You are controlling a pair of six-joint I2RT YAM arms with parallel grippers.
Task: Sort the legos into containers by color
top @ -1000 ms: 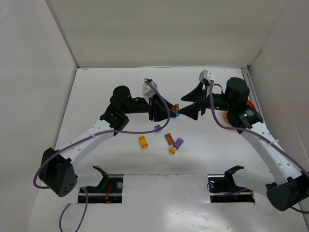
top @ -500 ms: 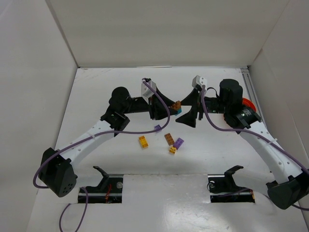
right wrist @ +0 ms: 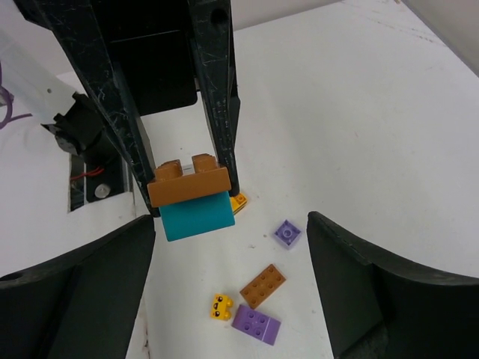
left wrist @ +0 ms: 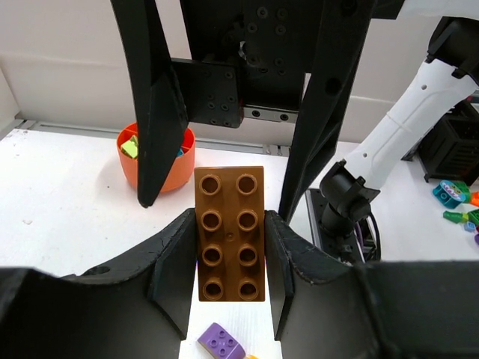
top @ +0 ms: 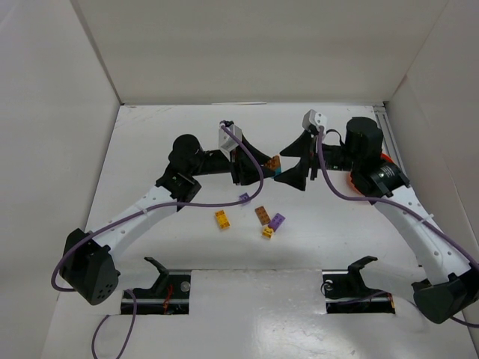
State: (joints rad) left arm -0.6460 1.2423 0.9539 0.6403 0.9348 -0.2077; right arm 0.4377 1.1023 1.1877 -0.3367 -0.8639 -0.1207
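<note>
Left gripper [right wrist: 191,191] is pinching the brown lego [left wrist: 230,233], teal lego [right wrist: 193,215] stuck under it. Right gripper [top: 290,164] is spread wide just beside that brown lego. Loose legos [top: 263,215] lie on the white surface [top: 337,224] near it, orange bowl [left wrist: 129,170] farther off, white walls [top: 247,52] all round

white arms [top: 142,212], black joints [top: 90,267] — purple cables [top: 217,203]

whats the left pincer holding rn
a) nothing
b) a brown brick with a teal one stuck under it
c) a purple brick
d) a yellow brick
b: the left pincer is clamped on a brown brick, and the right wrist view shows a teal brick stuck to its underside.
</note>
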